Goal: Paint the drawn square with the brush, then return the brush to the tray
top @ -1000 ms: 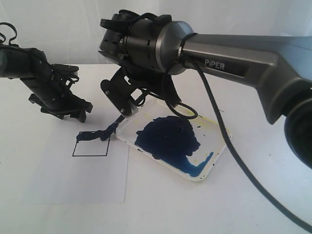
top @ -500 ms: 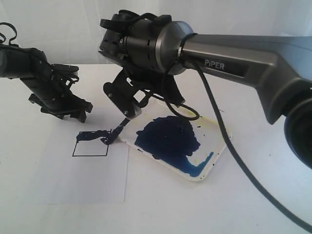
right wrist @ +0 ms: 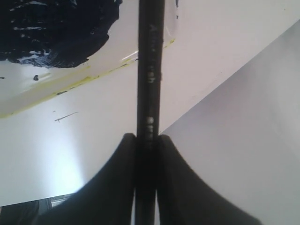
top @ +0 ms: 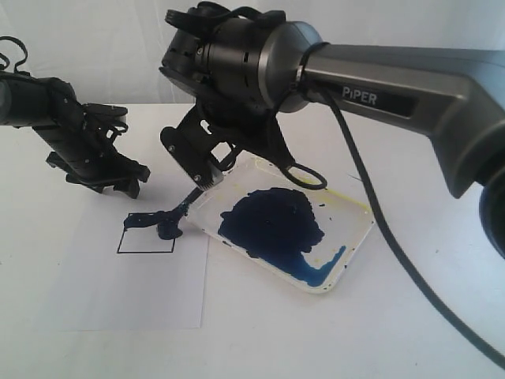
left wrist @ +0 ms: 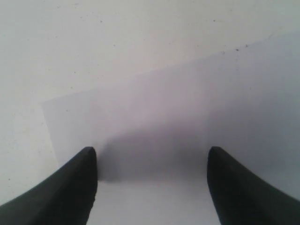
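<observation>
The square (top: 146, 235) is mostly blank inside, with blue only along its far edge and far right corner. The brush (top: 183, 205) rests its tip on that corner and slopes up and away toward the tray (top: 347, 229), which lies just right of the square. The right gripper (top: 201, 180) is clamped on the brush's shaft high up to the right of the square. The bare area lies nearer than the tip and to its left, so strokes likely pull that way. Beyond the square the left gripper (top: 118, 180) hangs wide apart, empty
</observation>
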Robot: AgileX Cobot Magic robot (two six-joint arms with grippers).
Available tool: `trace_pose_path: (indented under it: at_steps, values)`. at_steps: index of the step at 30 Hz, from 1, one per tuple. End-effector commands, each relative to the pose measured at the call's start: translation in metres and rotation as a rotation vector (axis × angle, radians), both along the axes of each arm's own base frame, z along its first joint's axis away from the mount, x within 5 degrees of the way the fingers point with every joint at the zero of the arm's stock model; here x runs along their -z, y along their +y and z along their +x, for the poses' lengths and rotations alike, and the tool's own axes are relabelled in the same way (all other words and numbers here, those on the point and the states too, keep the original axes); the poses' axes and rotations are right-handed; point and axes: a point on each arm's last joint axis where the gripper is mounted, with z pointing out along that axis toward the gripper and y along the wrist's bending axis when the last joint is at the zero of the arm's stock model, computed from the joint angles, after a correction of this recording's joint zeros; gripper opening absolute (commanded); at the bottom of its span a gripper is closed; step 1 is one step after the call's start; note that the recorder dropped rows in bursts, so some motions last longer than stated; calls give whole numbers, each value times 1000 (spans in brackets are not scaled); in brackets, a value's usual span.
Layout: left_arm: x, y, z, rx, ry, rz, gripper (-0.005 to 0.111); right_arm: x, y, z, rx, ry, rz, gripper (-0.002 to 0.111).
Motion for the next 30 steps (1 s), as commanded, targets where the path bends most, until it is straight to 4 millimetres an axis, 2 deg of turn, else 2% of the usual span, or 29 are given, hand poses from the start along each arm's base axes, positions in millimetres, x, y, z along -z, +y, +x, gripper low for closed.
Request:
trace_pose_path:
  at_steps: [1,7,22,30]
  values:
    - [3,-2,-2,5,30,1,70,1,-4,-5,10,47,-23,0]
    - [3,-2,-2,5,30,1,70,6,-3,-8,2,86,-7,0]
    - [3,-2,-2,5,30,1,70,4,-4,-6,-3,59,-33,0]
    - [3,-2,-2,5,30,1,70,14,0,5,-10,-31,-52,0]
